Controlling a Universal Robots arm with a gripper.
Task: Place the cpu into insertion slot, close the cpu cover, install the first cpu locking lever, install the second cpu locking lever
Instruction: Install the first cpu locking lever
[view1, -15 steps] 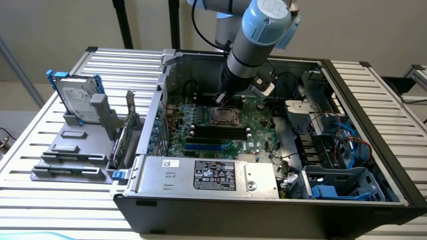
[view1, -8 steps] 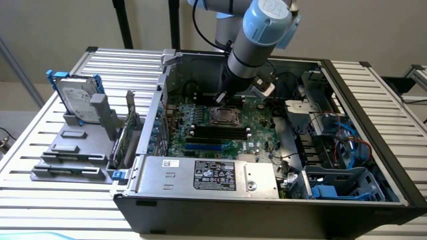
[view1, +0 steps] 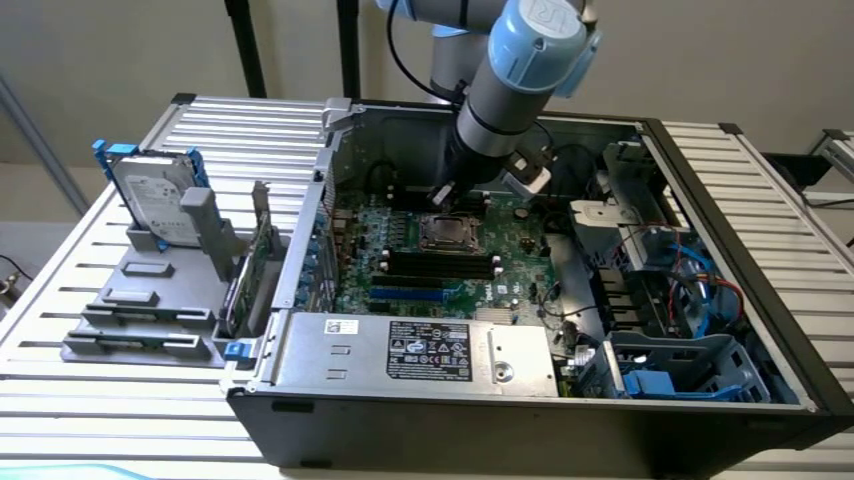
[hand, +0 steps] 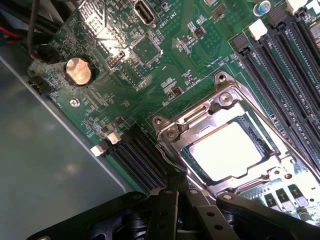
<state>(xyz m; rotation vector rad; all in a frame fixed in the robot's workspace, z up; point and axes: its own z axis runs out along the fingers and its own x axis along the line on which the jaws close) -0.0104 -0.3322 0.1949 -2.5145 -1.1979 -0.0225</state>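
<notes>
Obs: cpu (hand: 227, 152) sits in the insertion slot (view1: 424, 232), mid green board (hand: 165, 65), beside the memory slots (hand: 285, 65). The cpu cover (hand: 205, 116) lies down over it (chip top shows through cut-out). Hand (hand: 175, 189) clenched, tips just beside cover's edge

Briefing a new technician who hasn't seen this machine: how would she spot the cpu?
Inside the open computer case, find the green board. Beside its long black memory slots, the cpu is the flat bright silvery square ringed by a metal frame.
</notes>
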